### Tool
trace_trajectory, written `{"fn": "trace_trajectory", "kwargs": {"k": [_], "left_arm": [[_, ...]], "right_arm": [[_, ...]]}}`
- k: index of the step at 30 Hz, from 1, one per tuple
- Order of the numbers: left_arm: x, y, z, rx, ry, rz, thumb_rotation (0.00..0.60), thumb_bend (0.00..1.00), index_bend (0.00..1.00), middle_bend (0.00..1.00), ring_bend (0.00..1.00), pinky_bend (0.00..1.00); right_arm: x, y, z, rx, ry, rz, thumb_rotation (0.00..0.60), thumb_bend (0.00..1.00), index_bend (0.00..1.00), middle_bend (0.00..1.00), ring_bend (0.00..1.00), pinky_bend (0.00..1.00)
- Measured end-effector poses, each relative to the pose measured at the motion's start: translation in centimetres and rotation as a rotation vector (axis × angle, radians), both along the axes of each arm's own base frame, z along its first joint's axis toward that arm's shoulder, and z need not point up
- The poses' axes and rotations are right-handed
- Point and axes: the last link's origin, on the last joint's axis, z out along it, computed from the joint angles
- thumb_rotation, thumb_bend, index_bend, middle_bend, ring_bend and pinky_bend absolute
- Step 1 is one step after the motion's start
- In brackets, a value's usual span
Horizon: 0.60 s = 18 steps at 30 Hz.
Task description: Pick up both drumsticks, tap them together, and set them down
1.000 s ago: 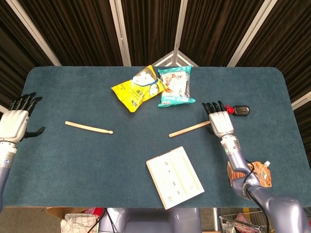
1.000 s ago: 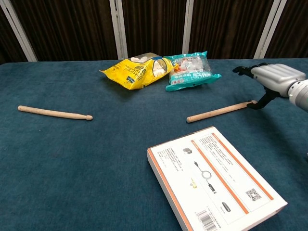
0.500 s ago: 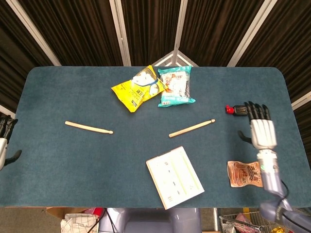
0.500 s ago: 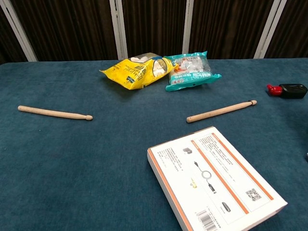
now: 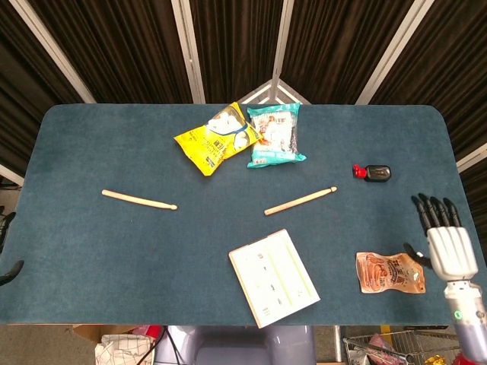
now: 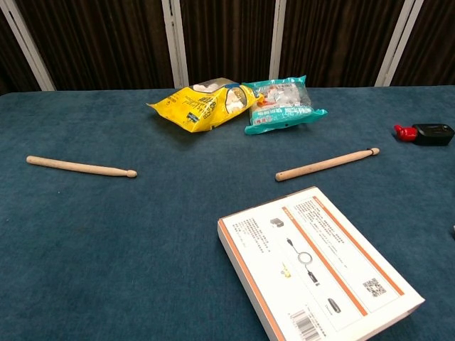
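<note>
Two wooden drumsticks lie apart on the blue table [image 5: 91, 258]. The left drumstick [image 5: 139, 199] [image 6: 79, 167] rests at the left middle, and the right drumstick [image 5: 300, 201] [image 6: 327, 164] lies slanted right of centre. My right hand [image 5: 449, 247] hovers at the table's right front edge with its fingers spread and nothing in it, far from the right drumstick. Of my left hand [image 5: 7, 247] only dark fingertips show at the left frame edge, off the table and set apart. The chest view shows neither hand.
A yellow snack bag [image 5: 215, 138] and a teal snack bag [image 5: 275, 134] lie at the back centre. A white box [image 5: 274, 277] sits near the front edge. A small black and red device [image 5: 373, 173] and an orange pouch [image 5: 389, 272] lie at the right.
My right hand has drawn back from the right drumstick's tip to the right front edge. My left hand has slid off the left side. Both drumsticks stay still.
</note>
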Motion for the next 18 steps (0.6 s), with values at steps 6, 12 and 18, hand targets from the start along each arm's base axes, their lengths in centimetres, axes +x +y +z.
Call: {"fn": "trace_trajectory", "kwargs": {"k": [6,12,18], "left_arm": [[0.2,-1.7,0.7,0.025,-0.034,-0.007,0.6,0.35,0.09,0.0,0.0,0.0],[0.3,-3.2,0.6,0.043,-0.053,-0.018,0.6,0.35,0.09,0.0,0.0,0.0],[1.0,-4.3,0.6,0.068,-0.062,-0.053,0.6,0.35,0.09,0.0,0.0,0.0]], "right_arm": [[2.1,3.5,-0.3,0.018,0.001,0.023,0.6,0.27,0.01,0.08,0.08,0.0],[3.6,5.6,0.5,0.021,0.024,0.04,0.6,0.27,0.01,0.08,0.08,0.0],[3.6,6.5,1.3,0.005,0.03,0.024,0.6,0.27,0.01,0.08,0.08,0.0]]}}
